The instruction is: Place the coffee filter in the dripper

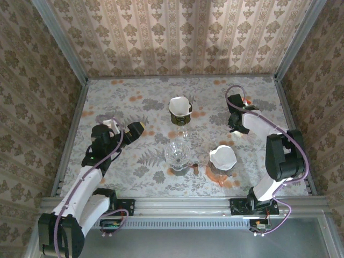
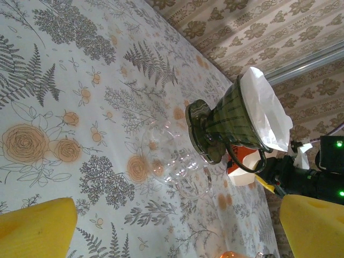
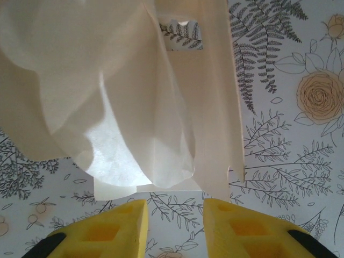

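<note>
Left hand [image 1: 126, 128] first: spread wide, nothing in it, pointed across the table [image 1: 134, 97] toward the drippers. At the back of the middle stands a green dripper [image 1: 181, 119] with paper in it. Nearer the bases is the clear glass dripper [image 1: 177, 153], empty, so that's the target, I'd say. Just right of it a third dripper [image 1: 220, 174] is lined too. Now the right hand [image 3: 176, 220]: its fingers stand a slim gap apart, table showing through, nothing between them. A coffee filter [image 3: 134, 91] lies just beyond the tips, folds running away from them, top edge cut off. From here the glass dripper lies left and nearer the bases. Whether the tips touch paper, can't tell.
</note>
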Tool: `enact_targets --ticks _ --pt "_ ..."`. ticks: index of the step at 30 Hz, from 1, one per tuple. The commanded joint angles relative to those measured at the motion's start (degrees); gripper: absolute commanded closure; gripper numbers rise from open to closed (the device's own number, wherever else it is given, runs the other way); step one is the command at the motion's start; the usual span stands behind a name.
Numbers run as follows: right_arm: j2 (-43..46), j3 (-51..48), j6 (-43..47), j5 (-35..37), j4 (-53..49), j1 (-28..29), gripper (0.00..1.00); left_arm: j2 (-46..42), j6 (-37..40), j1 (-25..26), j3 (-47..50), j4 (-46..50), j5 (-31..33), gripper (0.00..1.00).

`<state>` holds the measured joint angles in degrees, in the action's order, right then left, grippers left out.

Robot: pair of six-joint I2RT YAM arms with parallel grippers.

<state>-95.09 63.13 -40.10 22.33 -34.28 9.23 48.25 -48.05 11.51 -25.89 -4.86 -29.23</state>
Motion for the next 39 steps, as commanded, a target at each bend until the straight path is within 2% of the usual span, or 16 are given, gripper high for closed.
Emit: enact_targets --ticks 1,21,25,28,29,30,34,39 --pt "-1.0 -0.4 -2.0 1.5 0.6 -0.5 0.66 -1.0 -0.6 -0.5 0.7 -1.2 -0.9 0.01" --pt "-4.1 -1.4 -2.4 3.0 6.2 -1.7 0.7 -0.9 -1.1 -0.6 0.7 -1.2 -0.9 0.01" --pt "-4.5 -1.5 -2.0 4.0 6.5 -1.7 0.78 -0.9 -1.3 -0.6 0.9 -1.5 -0.7 0.01" --pt "-4.8 -1.8 -1.3 4.0 6.8 -1.7 0.9 -0.7 -1.3 -0.6 0.9 -1.6 -0.8 0.01" --pt "-4.6 -2.1 -1.1 3.9 7.0 -1.7 0.97 -0.7 -1.3 -0.6 0.9 -1.5 -0.8 0.01" --pt "-3.8 -2.5 -1.0 3.7 7.3 -1.7 1.0 -0.7 -1.3 -0.6 1.0 -1.4 -0.8 0.01" --pt "2.9 -4.6 0.5 3.8 7.9 -0.6 1.0 -0.9 -1.3 -0.6 0.8 -1.2 -1.0 0.01" --pt "14.6 -6.5 1.9 3.9 4.1 1.2 1.0 -1.2 -1.3 -0.7 0.1 -1.2 -1.4 0.01"
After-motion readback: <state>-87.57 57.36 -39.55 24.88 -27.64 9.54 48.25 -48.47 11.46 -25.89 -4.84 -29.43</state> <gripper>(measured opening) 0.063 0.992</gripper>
